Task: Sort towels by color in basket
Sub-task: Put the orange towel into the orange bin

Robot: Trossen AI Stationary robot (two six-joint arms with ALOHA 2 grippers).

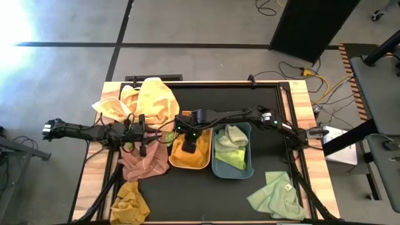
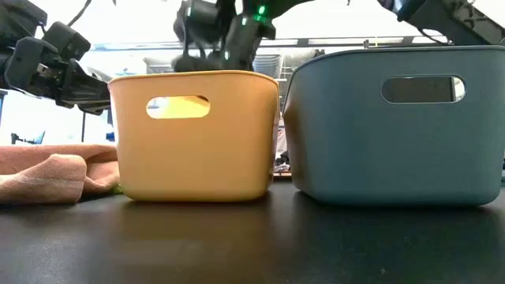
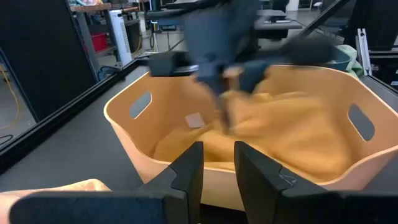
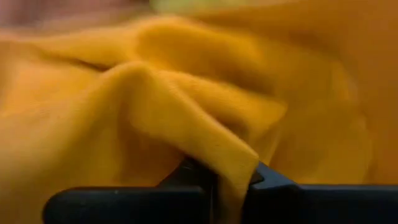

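Pretty crowded in the middle of the black mat (image 1: 187,187). 2 tubs side by side, nearly touching: orange tub (image 1: 190,150) on the left, blue-grey tub (image 1: 234,153) on the right, with barely a sliver of room between them in the low view. More open mat toward the near edge in front of both tubs and along the far edge behind them.

Right gripper (image 1: 187,147) reaching across from the right side, down inside the orange tub, fingers clenched on a fold of the mustard-orange towel (image 4: 186,106) that fills that tub. Fabric pinched right between the 2 fingers in the right wrist view.

Left gripper (image 3: 216,163) parked just outside the orange tub's left wall, aimed at it, fingers close together with only a narrow gap and nothing between them. Salmon pink towel (image 1: 142,164) on the mat right under and beside that arm, touching the tub's left side.

Around the edges: yellow towel (image 1: 153,100) heaped at the far left corner, another mustard towel (image 1: 129,203) at the near left corner, pale green towel (image 1: 277,195) at the near right, well apart from the tubs. Green towels (image 1: 232,147) already sitting in the blue-grey tub, pale one on top of a lime one.
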